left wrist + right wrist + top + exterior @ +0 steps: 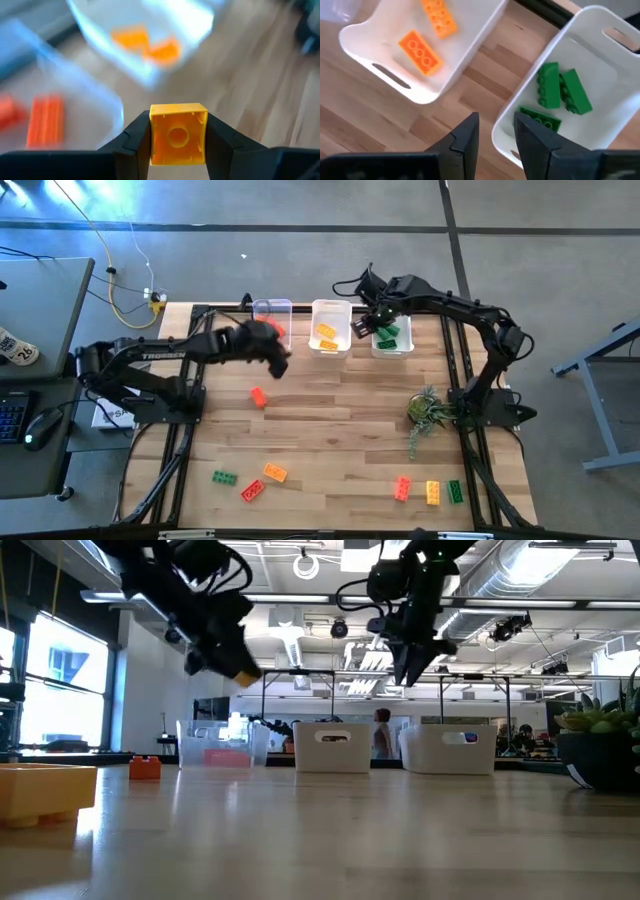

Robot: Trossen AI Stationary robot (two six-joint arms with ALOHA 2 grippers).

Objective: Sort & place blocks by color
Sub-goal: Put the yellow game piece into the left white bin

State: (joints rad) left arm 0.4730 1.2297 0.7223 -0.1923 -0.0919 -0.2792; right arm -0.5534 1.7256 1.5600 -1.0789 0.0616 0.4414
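Note:
My left gripper [178, 131] is shut on a yellow block [178, 145] and hangs in the air near the clear bin with red blocks [272, 313]; the low view shows it high above the table [238, 668]. My right gripper [496, 125] is open and empty. It hovers over the gap between the orange-block bin [427, 65] and the green-block bin [600, 60]. Loose blocks lie flat on the table: a red one [259, 397], a group near the front left [250, 482] and three near the front right [430, 491]. My left gripper pinches the yellow block by two opposite side walls [152, 142], one finger [135, 142] on each side. The block's hollow underside faces the wrist camera. It is lifted clear of the table, as the low view shows [246, 675].
Three bins stand in a row at the table's far edge [330, 325]. A potted green plant stands near the right arm's base. The bare wood in the table's middle [330, 430] is free room. A person stands in the room behind [382, 735].

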